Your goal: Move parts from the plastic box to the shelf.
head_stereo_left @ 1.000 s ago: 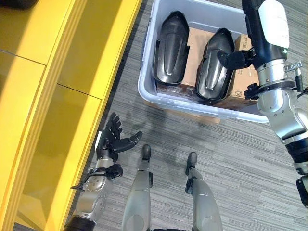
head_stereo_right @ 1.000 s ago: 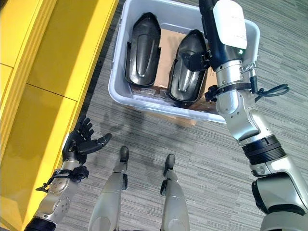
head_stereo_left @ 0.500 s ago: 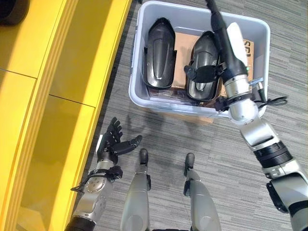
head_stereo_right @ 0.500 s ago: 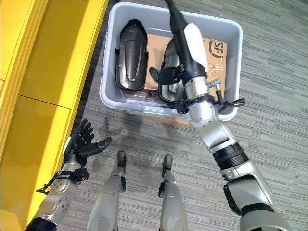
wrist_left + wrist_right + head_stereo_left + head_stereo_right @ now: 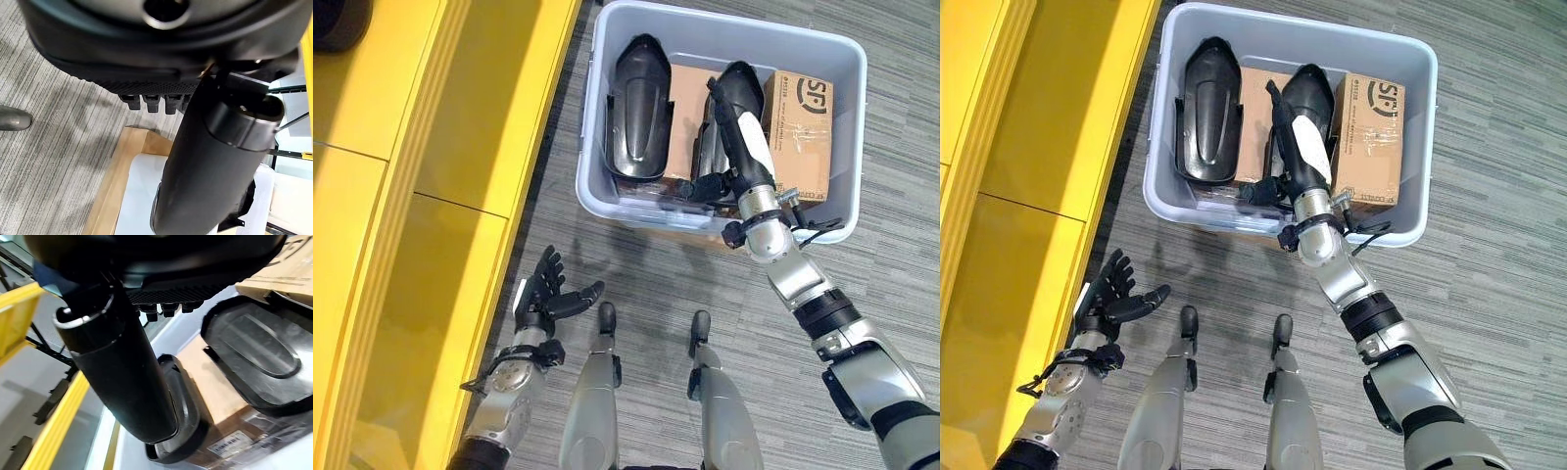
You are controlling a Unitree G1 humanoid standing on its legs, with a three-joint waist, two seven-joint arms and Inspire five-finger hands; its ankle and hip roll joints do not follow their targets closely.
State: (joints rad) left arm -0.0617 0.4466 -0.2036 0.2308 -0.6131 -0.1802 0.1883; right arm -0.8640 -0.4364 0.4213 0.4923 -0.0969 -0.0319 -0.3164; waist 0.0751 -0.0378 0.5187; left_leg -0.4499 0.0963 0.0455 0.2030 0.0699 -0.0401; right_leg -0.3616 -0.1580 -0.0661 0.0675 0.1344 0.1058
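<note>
Left eye view: a grey plastic box [image 5: 607, 186] on striped grey carpet [image 5: 901, 127], beside the yellow shelf [image 5: 460, 147] along the left. Inside, two black moulded parts: one [image 5: 640, 106] standing at the left end, another [image 5: 736, 93] near the middle, partly covered by the right arm. Brown cardboard [image 5: 682, 117] lying between and beneath them, and a taped cardboard carton [image 5: 797, 132] at the right end. Right hand [image 5: 729, 137] reached down into the box over the middle part, back of the hand up, fingers stretched along the part; no telling whether grasping or just resting. Left hand [image 5: 544, 299] low beside the shelf, well apart from the box, fingers spread and thumb out, holding nothing

Right eye view: same layout, the box rim [image 5: 1263, 220] nearest the robot, the right hand [image 5: 1298, 147] lying along the middle part [image 5: 1307, 88]

Left wrist view: straight thumb [image 5: 215, 161] and a row of finger bases over carpet, a cardboard edge [image 5: 117, 186] and a pale surface beyond

Right wrist view: thumb [image 5: 117, 367] extended, not curled round anything; both black parts [image 5: 254, 352] and [image 5: 181, 421] lying on the cardboard past it
</note>
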